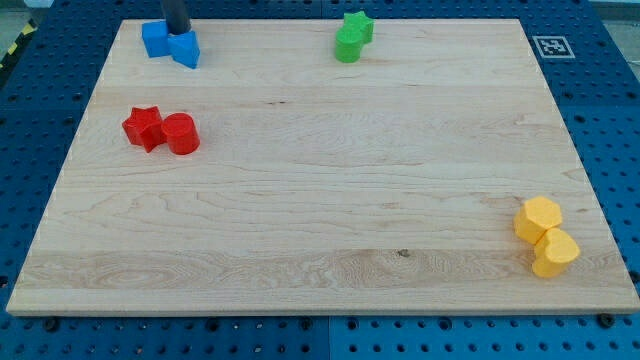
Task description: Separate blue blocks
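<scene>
Two blue blocks sit touching at the board's top left: a blue cube-like block on the left and a blue wedge-shaped block on the right. My dark rod comes down from the view's top, and my tip ends right between them at their upper edge, touching or nearly touching both.
A red star block and a red cylinder touch at the left. A green star and a green cylinder touch at the top centre. A yellow hexagonal block and a yellow heart block touch at the bottom right. The wooden board lies on a blue pegboard.
</scene>
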`<state>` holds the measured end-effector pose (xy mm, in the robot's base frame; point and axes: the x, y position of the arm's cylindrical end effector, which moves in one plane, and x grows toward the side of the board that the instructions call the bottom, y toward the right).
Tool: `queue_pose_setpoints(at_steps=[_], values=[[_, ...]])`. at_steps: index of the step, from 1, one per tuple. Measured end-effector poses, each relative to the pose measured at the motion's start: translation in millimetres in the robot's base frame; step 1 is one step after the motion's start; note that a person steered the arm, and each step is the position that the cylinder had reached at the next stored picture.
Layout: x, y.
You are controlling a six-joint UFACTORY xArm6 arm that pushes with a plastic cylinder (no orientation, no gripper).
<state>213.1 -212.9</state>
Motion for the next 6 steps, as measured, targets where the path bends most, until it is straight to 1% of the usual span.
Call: queue_pose_setpoints(at_steps=[2, 3, 4, 5, 6], values=[[20, 10], [24, 34], [35, 43], [44, 29], [44, 17]])
